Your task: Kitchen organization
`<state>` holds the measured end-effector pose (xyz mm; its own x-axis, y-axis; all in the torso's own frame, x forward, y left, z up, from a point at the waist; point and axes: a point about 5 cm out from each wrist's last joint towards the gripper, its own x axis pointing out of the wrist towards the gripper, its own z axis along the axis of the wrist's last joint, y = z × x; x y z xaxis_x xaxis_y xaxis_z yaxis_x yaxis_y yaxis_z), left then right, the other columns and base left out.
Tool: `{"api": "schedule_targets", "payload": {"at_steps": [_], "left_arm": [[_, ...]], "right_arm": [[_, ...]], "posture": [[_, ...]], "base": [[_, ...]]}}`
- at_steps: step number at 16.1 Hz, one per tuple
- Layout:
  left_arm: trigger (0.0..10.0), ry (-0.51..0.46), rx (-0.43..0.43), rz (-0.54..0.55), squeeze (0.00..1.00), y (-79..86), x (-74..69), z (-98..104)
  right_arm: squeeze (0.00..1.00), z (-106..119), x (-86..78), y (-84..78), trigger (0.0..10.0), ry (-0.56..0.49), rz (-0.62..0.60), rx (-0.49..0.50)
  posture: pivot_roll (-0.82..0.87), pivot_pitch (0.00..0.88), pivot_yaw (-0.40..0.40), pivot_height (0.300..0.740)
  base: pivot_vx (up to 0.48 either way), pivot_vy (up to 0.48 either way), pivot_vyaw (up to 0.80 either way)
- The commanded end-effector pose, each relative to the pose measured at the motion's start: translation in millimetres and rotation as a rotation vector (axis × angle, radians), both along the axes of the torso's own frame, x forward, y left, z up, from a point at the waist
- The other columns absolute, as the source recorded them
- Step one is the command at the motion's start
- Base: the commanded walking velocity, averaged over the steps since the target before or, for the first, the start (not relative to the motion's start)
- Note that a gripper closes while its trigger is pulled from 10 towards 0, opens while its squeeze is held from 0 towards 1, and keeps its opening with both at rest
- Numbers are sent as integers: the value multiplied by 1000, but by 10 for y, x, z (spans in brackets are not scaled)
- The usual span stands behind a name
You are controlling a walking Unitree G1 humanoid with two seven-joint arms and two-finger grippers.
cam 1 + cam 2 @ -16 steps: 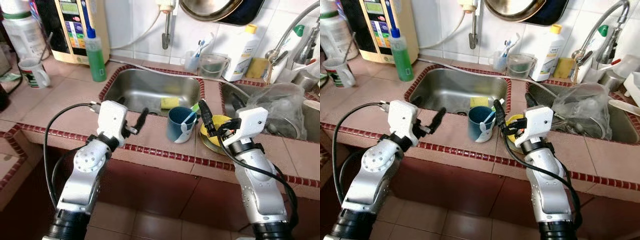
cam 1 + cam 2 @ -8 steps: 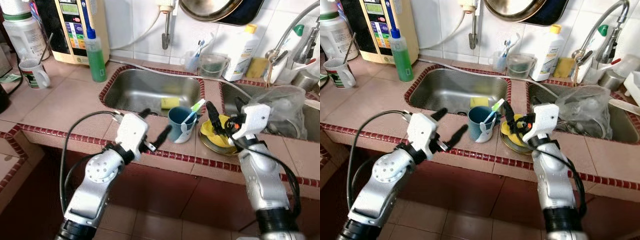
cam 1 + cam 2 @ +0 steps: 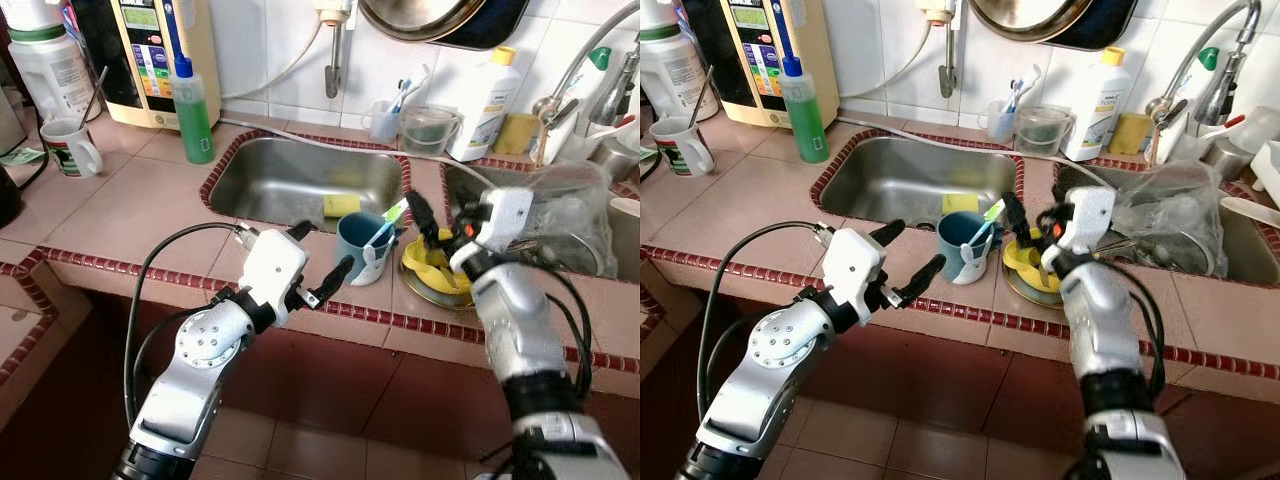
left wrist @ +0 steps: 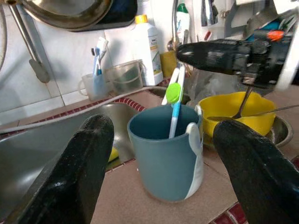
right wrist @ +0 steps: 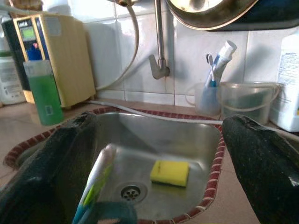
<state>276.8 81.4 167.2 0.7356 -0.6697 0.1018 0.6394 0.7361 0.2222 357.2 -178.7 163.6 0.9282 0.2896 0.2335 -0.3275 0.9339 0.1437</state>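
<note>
A blue cup (image 3: 360, 248) with a white handle stands on the tiled counter in front of the left sink's right end, a green and blue toothbrush (image 3: 389, 219) leaning in it. My left gripper (image 3: 322, 254) is open just left of the cup, and in the left wrist view the cup (image 4: 165, 153) stands between its fingers (image 4: 79, 172), apart from them. Right of the cup a yellow bowl (image 3: 434, 262) with a spoon rests on a metal plate. My right gripper (image 3: 440, 214) hovers open above that bowl. The right wrist view looks over the toothbrush (image 5: 96, 181) into the sink.
The left sink (image 3: 290, 175) holds a yellow sponge (image 3: 340, 205). The right sink (image 3: 575, 255) is piled with dishes and a plastic bag. A green bottle (image 3: 190, 105), a white mug (image 3: 66, 146), a toothbrush cup (image 3: 384, 120) and a white bottle (image 3: 484, 105) stand further back.
My left gripper has swung right from the sink's front edge to just beside the blue cup. The right gripper has come down and moved back over the yellow bowl.
</note>
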Motion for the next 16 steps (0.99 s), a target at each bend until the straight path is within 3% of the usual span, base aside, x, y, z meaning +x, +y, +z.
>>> {"api": "schedule_targets", "payload": {"at_steps": [1,11,12,13,16], "left_arm": [[10000,-4,-4,-11,0,-32,-34,26],[10000,1,20,-7,0,-41,-90,11],[10000,1,19,-6,0,-41,-94,11],[10000,2,19,-5,0,-41,-95,10],[10000,1,16,-4,0,-50,-102,15]], "right_arm": [[0,22,32,-40,10000,11,2,31],[0,-185,55,117,10000,141,201,104],[0,-185,53,119,8275,140,200,100],[0,-183,49,129,0,138,213,112],[0,-164,52,137,0,142,218,162]], "posture": [[81,0,-24,740],[98,9,-39,740],[99,9,-40,740],[99,9,-40,740],[102,7,-44,740]], "base": [[0,0,0],[0,0,0],[0,0,0],[0,0,0],[0,0,0]]}}
